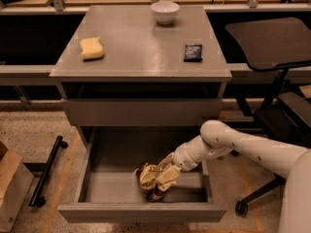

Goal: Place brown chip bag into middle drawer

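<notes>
The brown chip bag [149, 178] is crumpled, with pale yellow and dark brown areas and creased folds. It sits inside the open middle drawer [85, 174], near the front edge and right of centre, seemingly touching the tray floor. The gripper [166, 177] reaches in from the right, its fingers opening at the bag's right side. On the grey cabinet top [141, 57] are a yellow sponge [91, 48] near the left edge, a white bowl [164, 11] at the back edge and a dark packet [193, 52] towards the right edge. An office chair [272, 40] stands right of the cabinet on a speckled floor [34, 125].
</notes>
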You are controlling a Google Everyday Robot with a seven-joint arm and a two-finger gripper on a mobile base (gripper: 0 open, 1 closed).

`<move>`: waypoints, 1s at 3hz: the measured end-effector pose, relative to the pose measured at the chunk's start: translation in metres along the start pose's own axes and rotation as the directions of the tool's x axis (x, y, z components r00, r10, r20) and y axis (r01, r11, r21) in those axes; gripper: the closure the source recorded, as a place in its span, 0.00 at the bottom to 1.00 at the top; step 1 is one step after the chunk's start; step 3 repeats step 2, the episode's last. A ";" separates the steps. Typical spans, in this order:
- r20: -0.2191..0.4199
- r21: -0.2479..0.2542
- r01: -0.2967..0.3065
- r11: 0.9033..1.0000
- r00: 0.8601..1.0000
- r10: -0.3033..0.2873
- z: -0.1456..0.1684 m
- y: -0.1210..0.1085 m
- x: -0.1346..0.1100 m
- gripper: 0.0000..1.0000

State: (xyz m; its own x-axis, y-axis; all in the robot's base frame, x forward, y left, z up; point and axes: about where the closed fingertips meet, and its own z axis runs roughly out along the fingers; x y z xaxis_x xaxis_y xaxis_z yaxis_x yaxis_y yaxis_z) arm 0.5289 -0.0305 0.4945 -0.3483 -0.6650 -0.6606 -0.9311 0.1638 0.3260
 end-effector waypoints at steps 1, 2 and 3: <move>-0.001 -0.004 0.000 1.000 1.000 0.000 0.002 0.001 0.000 0.00; -0.001 -0.005 0.001 1.000 1.000 -0.001 0.002 0.001 0.000 0.00; -0.001 -0.005 0.001 1.000 1.000 -0.001 0.002 0.001 0.000 0.00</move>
